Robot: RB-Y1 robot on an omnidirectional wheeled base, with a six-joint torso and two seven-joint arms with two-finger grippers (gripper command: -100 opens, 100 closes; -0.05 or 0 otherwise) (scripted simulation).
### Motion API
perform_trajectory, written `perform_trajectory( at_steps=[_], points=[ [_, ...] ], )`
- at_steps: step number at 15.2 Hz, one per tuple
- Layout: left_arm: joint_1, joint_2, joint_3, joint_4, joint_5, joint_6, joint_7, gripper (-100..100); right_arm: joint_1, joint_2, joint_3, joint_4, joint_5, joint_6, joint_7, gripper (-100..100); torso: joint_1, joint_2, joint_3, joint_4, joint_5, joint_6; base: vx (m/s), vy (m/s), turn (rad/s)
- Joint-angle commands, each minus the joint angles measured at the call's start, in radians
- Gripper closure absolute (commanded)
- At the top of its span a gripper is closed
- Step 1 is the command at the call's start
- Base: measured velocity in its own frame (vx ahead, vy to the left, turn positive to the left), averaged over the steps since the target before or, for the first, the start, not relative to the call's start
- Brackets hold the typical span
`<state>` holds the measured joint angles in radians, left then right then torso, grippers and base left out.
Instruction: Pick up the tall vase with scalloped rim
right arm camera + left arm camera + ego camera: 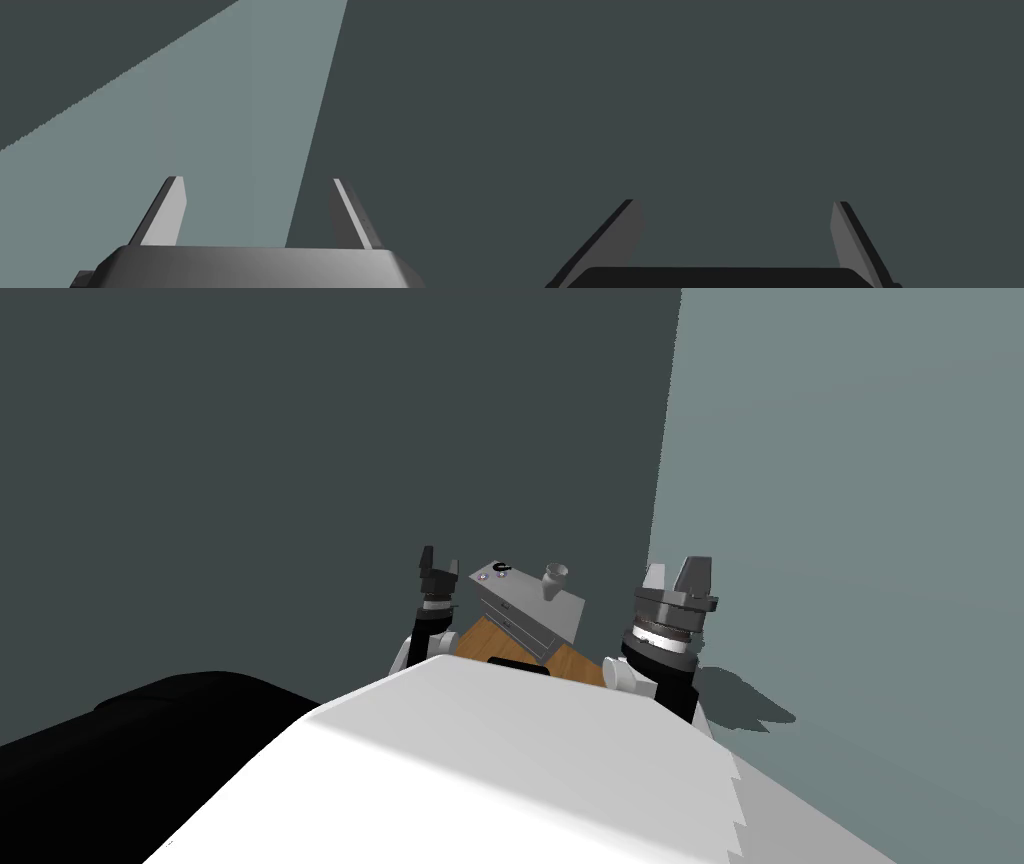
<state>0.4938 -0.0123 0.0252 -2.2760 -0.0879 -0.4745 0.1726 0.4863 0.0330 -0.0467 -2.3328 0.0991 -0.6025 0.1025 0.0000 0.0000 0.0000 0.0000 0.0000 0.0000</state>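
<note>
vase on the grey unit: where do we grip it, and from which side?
Grip the vase at the narrow waist under its flared rim. It stands upright, so come in level with a finger either side; the rim should stop it slipping out. Small items lie to its left on the grey unit, so I'd approach from the right with the open right gripper.

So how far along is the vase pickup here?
Done: nothing yet. The robot faces the cabinet, where the vase stands upright and untouched. In hand: nothing. The left gripper and right gripper are open and empty, raised on either side of the cabinet. Left: reach for the vase, close on it, lift.
</note>
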Motion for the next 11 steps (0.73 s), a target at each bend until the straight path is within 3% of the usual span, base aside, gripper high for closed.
perform_trajectory(
  at_steps=[1,4,11],
  points=[
    [0.0,0.0,0.0,0.0,0.0,0.0,0.0,0,0.0,-0.047,-0.002,0.011,0.003,0.002,-0.001,-100,0.0,0.0,0.0,0.0,0.0,0.0,0.001,0.006,0.006],
    [0.0,0.0,0.0,0.0,0.0,0.0,0.0,0,0.0,-0.084,-0.005,0.022,0.005,0.003,-0.001,-100,0.0,0.0,0.0,0.0,0.0,0.0,0.003,0.012,0.006],
    [0.0,0.0,0.0,0.0,0.0,0.0,0.0,0,0.0,-0.242,-0.019,0.098,0.025,0.012,-0.005,-100,0.001,-0.001,0.0,0.0,0.0,0.0,0.009,0.024,0.015]
  ],
)
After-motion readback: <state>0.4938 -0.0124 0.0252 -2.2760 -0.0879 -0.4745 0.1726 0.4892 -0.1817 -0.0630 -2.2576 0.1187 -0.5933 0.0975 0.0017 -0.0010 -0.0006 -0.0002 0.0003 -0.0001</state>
